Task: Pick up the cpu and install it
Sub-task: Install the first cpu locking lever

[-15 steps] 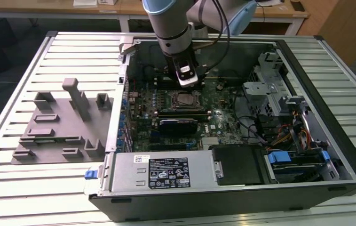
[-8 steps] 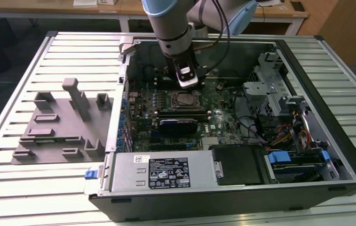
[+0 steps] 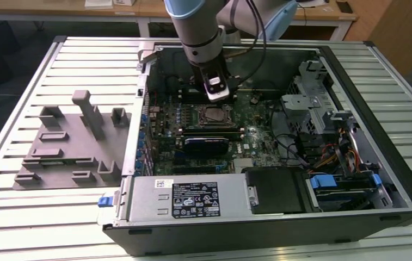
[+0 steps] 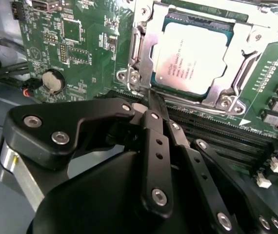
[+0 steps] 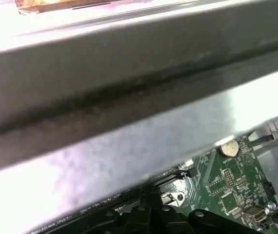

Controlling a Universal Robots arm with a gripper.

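Observation:
The cpu (image 4: 192, 58), a flat square chip with a shiny silver top, lies in the socket on the green motherboard, with the metal bracket (image 4: 138, 46) framing it. In the exterior view the cpu (image 3: 213, 115) sits in the middle of the open computer case. My gripper (image 3: 215, 91) hangs just beyond the socket's far edge, a little above the board. Seen in the second wrist view, the gripper (image 4: 152, 103) has its black fingers pressed together with nothing between them, their tips close to the bracket's edge.
The open case (image 3: 351, 70) lies on a slatted white table. A silver power supply box (image 3: 184, 198) fills its near side, drive bays and cables (image 3: 322, 147) the exterior view's right. A grey fixture (image 3: 68, 147) stands beside the case. The case wall (image 5: 129, 97) looms close.

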